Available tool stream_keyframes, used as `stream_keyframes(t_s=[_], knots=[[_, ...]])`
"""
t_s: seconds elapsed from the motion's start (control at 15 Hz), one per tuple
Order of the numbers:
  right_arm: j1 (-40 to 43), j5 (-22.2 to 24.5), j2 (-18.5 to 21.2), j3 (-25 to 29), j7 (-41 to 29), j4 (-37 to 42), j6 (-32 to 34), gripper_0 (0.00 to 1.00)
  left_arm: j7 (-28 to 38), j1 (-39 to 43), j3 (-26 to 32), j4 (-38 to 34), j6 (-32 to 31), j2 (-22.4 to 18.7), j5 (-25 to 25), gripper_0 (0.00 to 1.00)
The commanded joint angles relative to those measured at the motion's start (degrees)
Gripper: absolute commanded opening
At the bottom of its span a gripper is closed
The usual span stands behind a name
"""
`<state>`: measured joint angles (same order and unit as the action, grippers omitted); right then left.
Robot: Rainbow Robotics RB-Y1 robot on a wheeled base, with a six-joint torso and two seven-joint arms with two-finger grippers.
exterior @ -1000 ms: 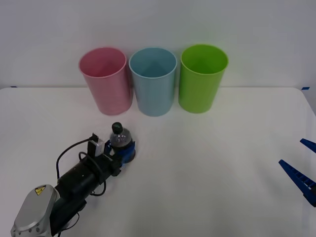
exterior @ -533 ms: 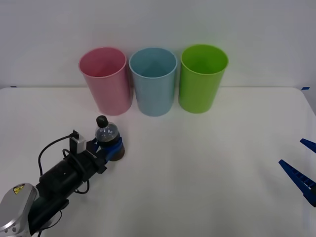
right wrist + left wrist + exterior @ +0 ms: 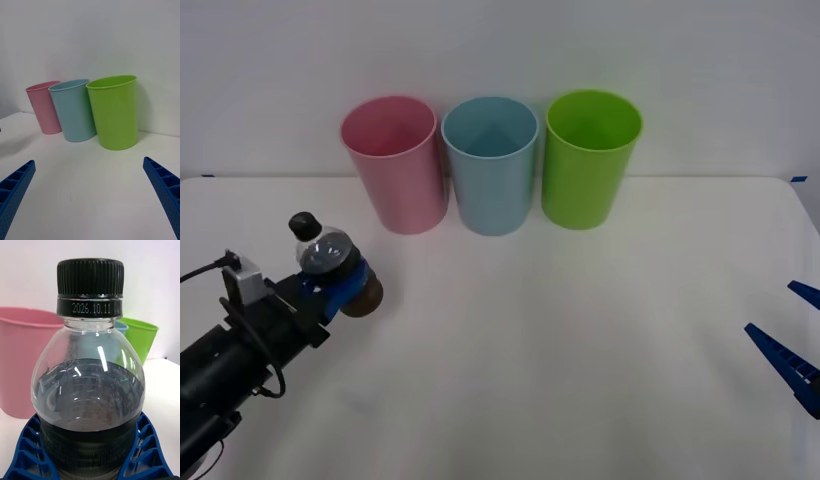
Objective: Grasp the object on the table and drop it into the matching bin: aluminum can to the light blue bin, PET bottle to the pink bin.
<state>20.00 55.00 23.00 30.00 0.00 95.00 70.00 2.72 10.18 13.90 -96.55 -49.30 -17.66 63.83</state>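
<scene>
1. Front view: I see the left gripper [image 3: 340, 285] at the left side of the tabletop [image 3: 580, 320], jaws clamped on the PET bottle [image 3: 328, 255]. The bottle is about upright, black cap up, in front of and to the left of the pink bin [image 3: 393, 165].
2. Same view: 3 bins stand in a row at the far edge: pink, light blue bin [image 3: 490, 165], green bin [image 3: 590, 160]. Pink and light blue look to be touching; green stands just beside.
3. Same view: the right gripper [image 3: 795, 345] is parked at the right edge, jaws apart, holding nothing.
4. Right wrist view: I see its 2 blue fingers [image 3: 15, 187] spread wide, with the 3 bins beyond.
5. Left wrist view: blue ribbed fingers [image 3: 28, 450] wrap the bottle's lower body. It is clear with dark liquid; the cap band reads 2026.10.11.
</scene>
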Motion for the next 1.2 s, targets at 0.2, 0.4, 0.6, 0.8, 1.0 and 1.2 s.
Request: stream_keyframes(t_s=[0.2,0.4,0.6,0.8,1.0,1.2], knots=[[0.0,0.0,0.0,0.0,0.0,0.0,0.0,1.0,8.9,1.5,5.3,-7.3,0.3,-0.1,-0.4,0.0],[0.0,0.0,0.0,0.0,0.0,0.0,0.0,1.0,14.6,0.2,7.5,-10.4,1.5,-0.8,-0.7,0.0],[0.0,0.0,0.0,0.0,0.0,0.0,0.0,1.0,15.7,-2.0,5.9,-12.0,8.2,-4.3,-2.8,0.0],[0.0,0.0,0.0,0.0,0.0,0.0,0.0,1.0,16.2,-5.6,4.7,-11.9,14.2,-8.1,-3.8,0.0],[0.0,0.0,0.0,0.0,0.0,0.0,0.0,1.0,16.2,-10.3,2.1,-9.9,19.9,-11.5,-5.1,0.0],[0.0,0.0,0.0,0.0,0.0,0.0,0.0,1.0,15.6,-16.8,0.8,-4.3,20.6,-12.4,-3.8,0.0]])
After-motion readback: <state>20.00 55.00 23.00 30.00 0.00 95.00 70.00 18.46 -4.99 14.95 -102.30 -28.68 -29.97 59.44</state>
